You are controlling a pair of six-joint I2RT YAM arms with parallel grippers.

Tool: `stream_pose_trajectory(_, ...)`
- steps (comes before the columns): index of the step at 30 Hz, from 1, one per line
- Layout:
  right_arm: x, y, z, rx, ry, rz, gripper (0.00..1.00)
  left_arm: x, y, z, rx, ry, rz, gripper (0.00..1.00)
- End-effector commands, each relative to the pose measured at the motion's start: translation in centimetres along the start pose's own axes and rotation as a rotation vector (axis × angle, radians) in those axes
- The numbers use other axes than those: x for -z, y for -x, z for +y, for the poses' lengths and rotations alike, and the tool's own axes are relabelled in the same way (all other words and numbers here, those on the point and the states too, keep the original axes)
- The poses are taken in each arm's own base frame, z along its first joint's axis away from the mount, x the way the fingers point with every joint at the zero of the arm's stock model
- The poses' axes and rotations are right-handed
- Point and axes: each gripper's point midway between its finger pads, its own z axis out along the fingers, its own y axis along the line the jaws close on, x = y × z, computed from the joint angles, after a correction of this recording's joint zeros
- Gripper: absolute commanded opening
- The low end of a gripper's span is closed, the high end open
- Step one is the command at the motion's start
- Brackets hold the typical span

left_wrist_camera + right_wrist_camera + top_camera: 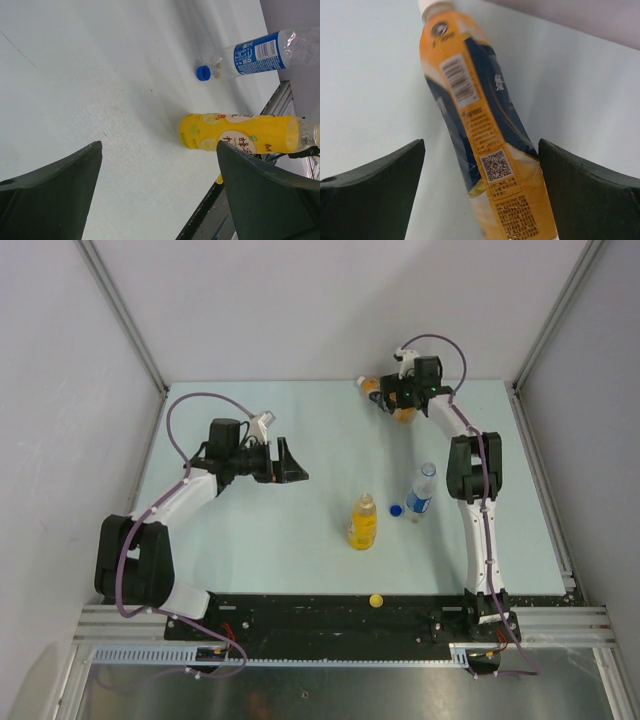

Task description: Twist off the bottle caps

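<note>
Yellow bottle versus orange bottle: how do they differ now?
The yellow bottle stands upright; the orange bottle lies on its side. The yellow bottle is uncapped, its yellow cap loose on the black rail; the orange bottle wears its white cap. The orange bottle lies between the fingers of the open right claw; the yellow bottle stands free. Both are small plastic drink bottles.

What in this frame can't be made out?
Orange bottle: top view, mostly hidden beneath the right gripper.
White cap: right wrist view, cut by the top edge.
Yellow cap: left wrist view, mostly behind a finger.
Yellow bottle, its mouth: left wrist view, cut by the right edge.
</note>
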Motion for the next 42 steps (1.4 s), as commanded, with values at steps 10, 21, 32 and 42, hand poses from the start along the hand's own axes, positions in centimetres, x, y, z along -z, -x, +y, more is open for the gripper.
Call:
stream_pose_trajectory(10, -1.0, -2.3, -0.6, 0.199, -0.094, 0.075, 0.69, 1.7, 2.3, -2.3, -0.087, -0.036, -0.071, 0.99)
stream_pose_trajectory(21, 6.3, 7.8, -0.5, 0.023, -0.015, -0.155, 0.61, 4.5, 3.6, -5.7, -0.189, -0.081, -0.143, 0.99)
stream_pose_trajectory(32, 22.8, 20.4, 5.2, -0.088, 0.162, -0.532, 0.58, 8.8, 4.9, -10.2, -0.287, -0.117, -0.263, 1.0)
stream_pose_trajectory(42, 34.9, 19.9, 14.0, -0.191, 0.437, -0.687, 0.56, 14.4, 5.9, -16.6, -0.35, -0.203, -0.402, 1.0)
